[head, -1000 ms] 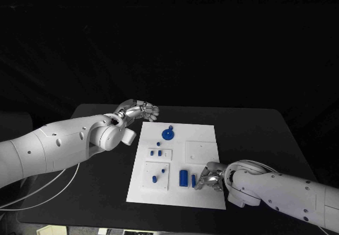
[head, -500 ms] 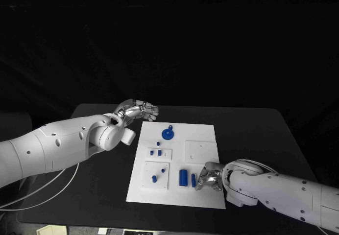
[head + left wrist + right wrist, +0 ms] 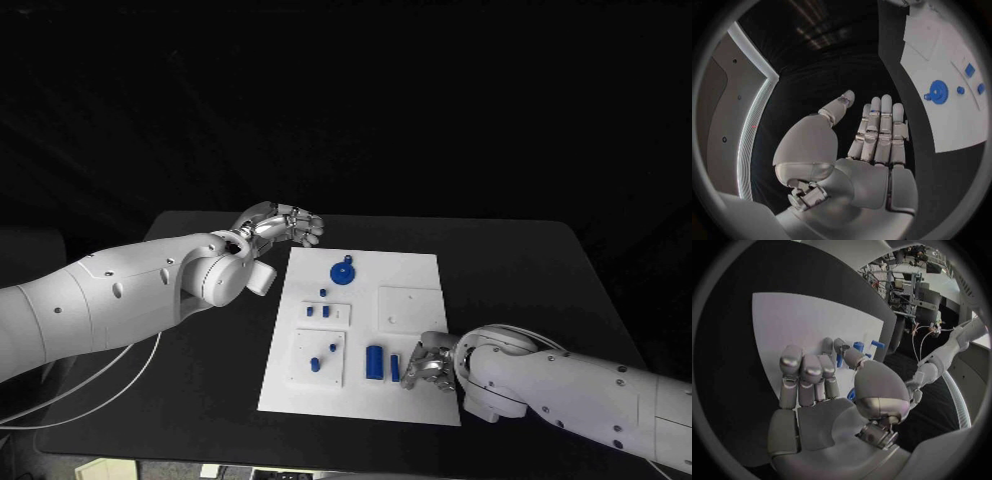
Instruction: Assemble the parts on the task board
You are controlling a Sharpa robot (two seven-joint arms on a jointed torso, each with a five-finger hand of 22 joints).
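Lying lengthwise down the middle of the black table point(image 3: 548, 270), the white task board point(image 3: 411, 310) leaves broad dark margins on both long sides and a narrower strip at its far end. The board's upper right area holds a white square plate and its near right corner is bare white; the parts cluster along its left half and lower middle. A round blue disc with a small lug point(image 3: 343, 272) sits near the far end, small blue pegs point(image 3: 317, 312) stand on a raised square below it, another square carries two more blue pieces point(image 3: 323, 358), and a blue cylinder point(image 3: 375, 362) lies beside a thinner blue pin point(image 3: 395, 367) toward the near edge. The left hand point(image 3: 286, 224) hovers off the board's far left corner over bare table, fingers straight and together, thumb apart, holding nothing. The right hand point(image 3: 430, 364) is low over the board's near right part, just beside the thin pin; fingers curl toward it, but they do not grip it.
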